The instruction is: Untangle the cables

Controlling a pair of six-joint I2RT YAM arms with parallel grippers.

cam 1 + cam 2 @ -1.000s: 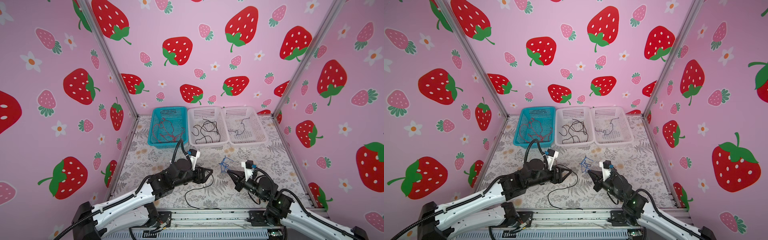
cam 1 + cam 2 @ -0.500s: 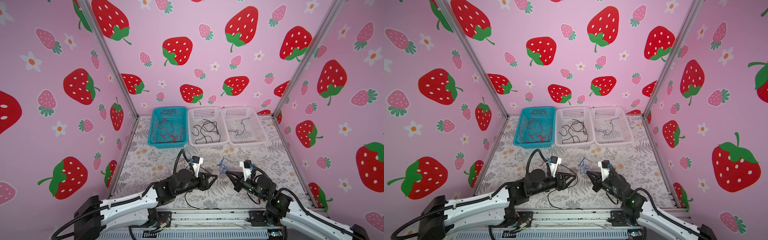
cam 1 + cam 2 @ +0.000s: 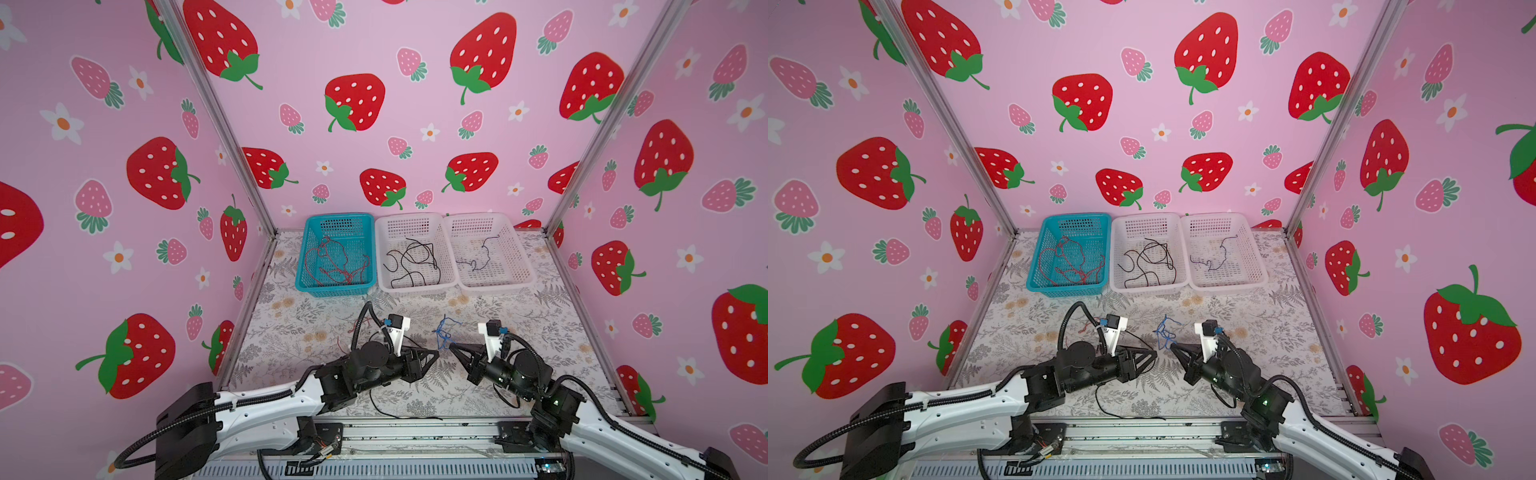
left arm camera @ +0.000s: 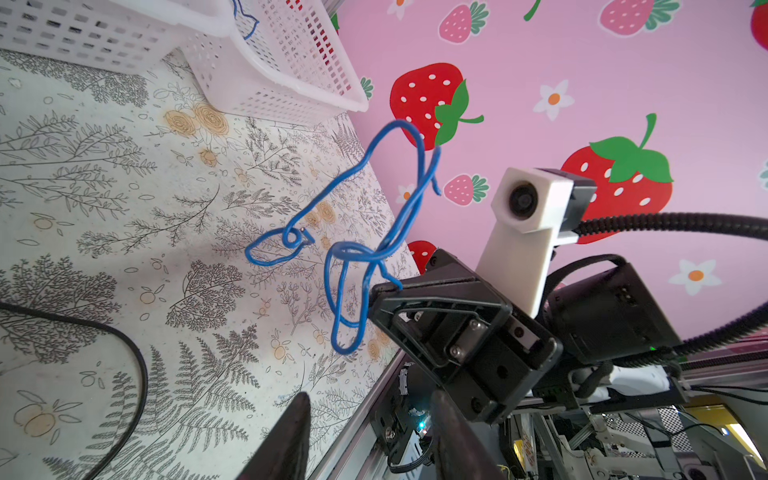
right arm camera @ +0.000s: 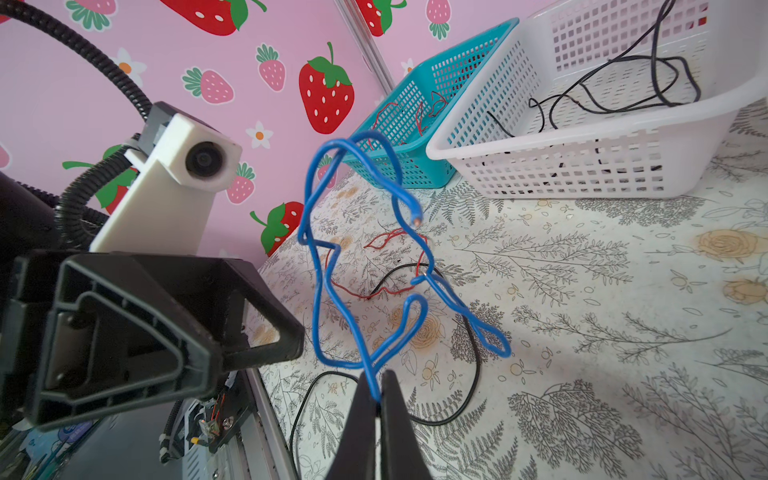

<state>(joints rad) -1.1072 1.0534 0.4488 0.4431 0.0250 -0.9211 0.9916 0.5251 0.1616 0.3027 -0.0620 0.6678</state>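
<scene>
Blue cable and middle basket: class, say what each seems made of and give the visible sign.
Blue cable: probably plastic-insulated metal wire, glossy; a coppery tip shows at its cut end, and it holds stiff bends. Middle basket: likely moulded plastic, white, smooth; its walls are a regular grid of holes.

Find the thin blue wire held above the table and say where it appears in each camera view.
In a top view: thin blue wire, just below centre.
In a top view: the wire, same spot.
Left wrist: the wire, mid-frame, looped.
Right wrist: the wire, centre, above the fingertips.
Shared landmark: the right gripper pinching it.
</scene>
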